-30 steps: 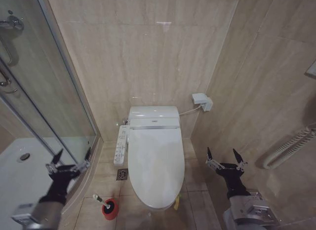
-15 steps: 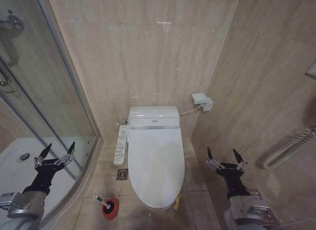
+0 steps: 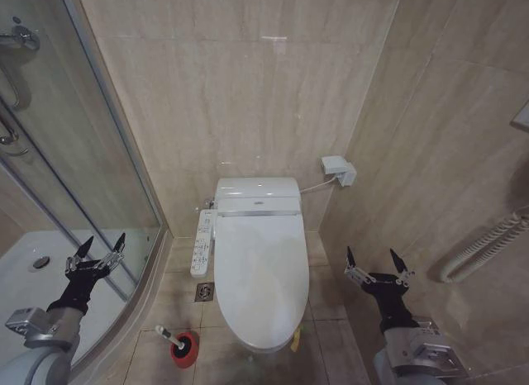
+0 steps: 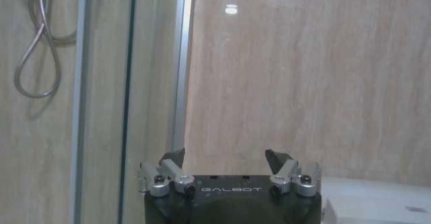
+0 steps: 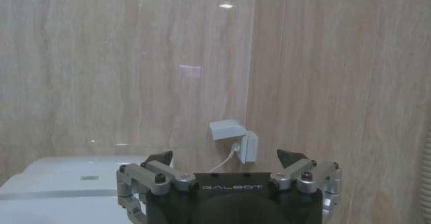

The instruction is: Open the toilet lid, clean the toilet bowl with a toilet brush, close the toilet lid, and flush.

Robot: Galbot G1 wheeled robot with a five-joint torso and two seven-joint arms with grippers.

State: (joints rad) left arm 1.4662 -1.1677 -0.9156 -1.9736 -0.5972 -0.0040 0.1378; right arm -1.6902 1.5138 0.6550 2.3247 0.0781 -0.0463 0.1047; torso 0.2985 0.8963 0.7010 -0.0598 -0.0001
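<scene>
The white toilet lid [image 3: 260, 273] lies shut over the toilet bowl [image 3: 263, 345], with a green-and-yellow tag at its front right edge. The toilet brush [image 3: 175, 339] stands in a red holder on the floor, left of the bowl's front. My left gripper [image 3: 100, 249] hangs open at the far left, in front of the shower glass and well apart from the toilet. It also shows open in the left wrist view [image 4: 225, 156]. My right gripper [image 3: 377, 259] is open to the right of the toilet, near the side wall, empty. It stands open in its own wrist view too [image 5: 225, 156].
A glass shower enclosure [image 3: 74, 195] closes off the left side. The toilet's control panel [image 3: 202, 243] juts out on its left, above a floor drain [image 3: 204, 292]. A white wall socket [image 3: 337, 169] sits to the right of the tank. A ribbed white hose [image 3: 483, 246] hangs on the right wall.
My left gripper swung away from the toilet to the far left, then edged back slightly toward the right. The right gripper and the toilet have not moved.
</scene>
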